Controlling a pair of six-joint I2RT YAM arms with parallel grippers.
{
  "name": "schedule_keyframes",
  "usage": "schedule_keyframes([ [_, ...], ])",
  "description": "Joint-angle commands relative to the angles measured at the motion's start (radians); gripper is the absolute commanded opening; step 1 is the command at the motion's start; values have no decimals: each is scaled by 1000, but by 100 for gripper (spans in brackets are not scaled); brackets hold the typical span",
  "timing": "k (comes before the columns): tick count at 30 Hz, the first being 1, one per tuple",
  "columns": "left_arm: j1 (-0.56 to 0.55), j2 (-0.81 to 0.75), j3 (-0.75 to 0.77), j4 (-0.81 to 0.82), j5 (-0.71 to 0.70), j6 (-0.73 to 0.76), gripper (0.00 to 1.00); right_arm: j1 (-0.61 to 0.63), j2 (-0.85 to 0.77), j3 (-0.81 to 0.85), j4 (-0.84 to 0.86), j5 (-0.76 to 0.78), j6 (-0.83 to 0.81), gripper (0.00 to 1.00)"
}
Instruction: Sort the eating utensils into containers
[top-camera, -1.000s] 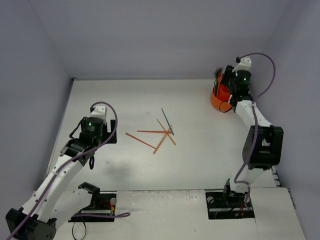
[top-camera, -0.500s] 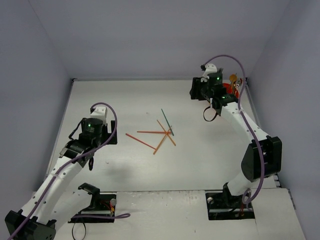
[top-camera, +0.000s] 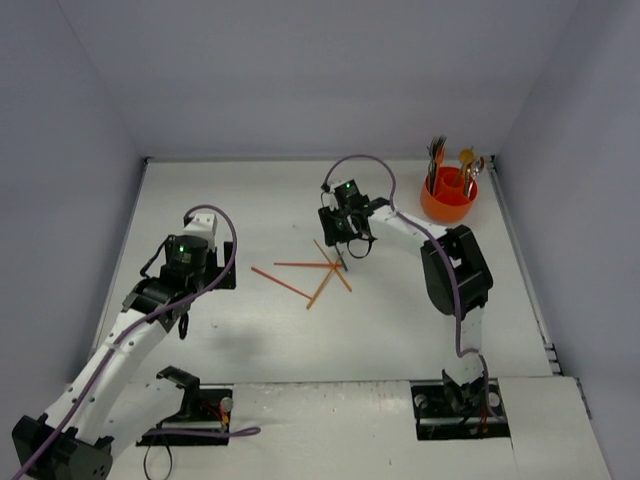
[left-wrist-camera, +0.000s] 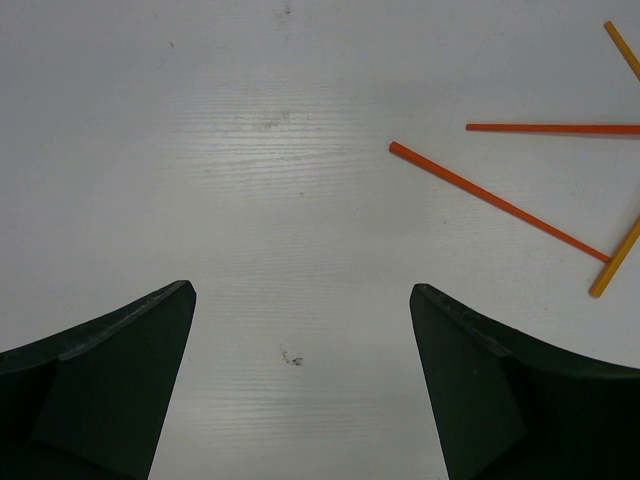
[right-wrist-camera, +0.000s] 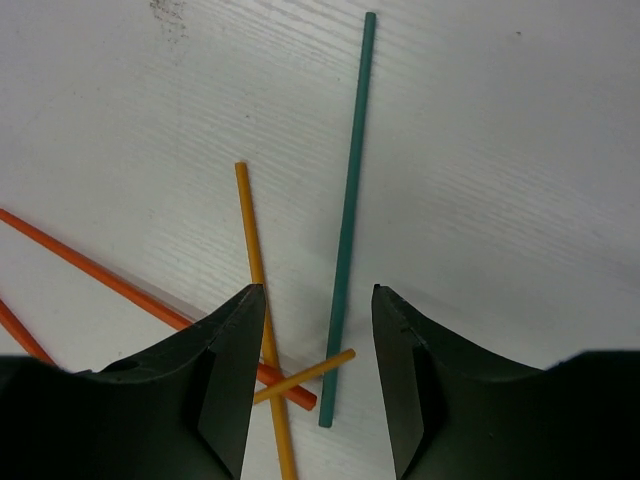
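Several thin sticks lie crossed mid-table: a teal stick (top-camera: 332, 239) and orange and red sticks (top-camera: 300, 265). My right gripper (top-camera: 343, 243) is open and empty just above them. In the right wrist view the teal stick (right-wrist-camera: 349, 215) runs between its fingers (right-wrist-camera: 225, 365), with a yellow stick (right-wrist-camera: 253, 250) and a red stick (right-wrist-camera: 95, 270) beside it. The orange cup (top-camera: 447, 203) stands at the back right with several utensils upright in it. My left gripper (top-camera: 200, 282) is open and empty over bare table, left of a red stick (left-wrist-camera: 500, 203).
Grey walls close the table at the back and on both sides. The arm bases stand at the near edge. The tabletop (top-camera: 250, 200) is white.
My right arm has swung from the orange cup at the back right leftward to the sticks at mid-table, leaving utensils standing in the cup. The left arm has hardly moved.
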Motion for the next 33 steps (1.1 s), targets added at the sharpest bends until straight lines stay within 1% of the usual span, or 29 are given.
schedule_keyframes([
  [1, 4, -2, 33, 37, -8, -2, 87, 31, 55, 87, 8, 74, -16, 42],
  [9, 4, -6, 33, 35, -12, -4, 87, 50, 114, 114, -5, 145, -6, 39],
  [15, 4, -5, 33, 36, -9, -4, 87, 56, 145, 125, -33, 222, 0, 30],
  [19, 4, -3, 33, 36, -7, -4, 87, 57, 162, 130, -56, 260, 7, 28],
  [20, 4, -2, 34, 34, -7, -5, 87, 57, 167, 130, -63, 268, 6, 25],
  [21, 4, -2, 34, 34, -7, -4, 87, 56, 167, 130, -64, 269, 3, 25],
  [22, 4, -2, 33, 36, -7, -4, 87, 57, 168, 132, -70, 283, -1, 19],
  [27, 4, -2, 34, 34, -8, -4, 87, 18, 162, 136, -83, 262, -24, 2],
  [28, 4, -3, 34, 34, -9, -3, 87, 7, 156, 133, -83, 251, -29, 0],
  [33, 4, -3, 34, 33, -11, -3, 87, -95, 105, 106, -83, 197, -67, 0],
])
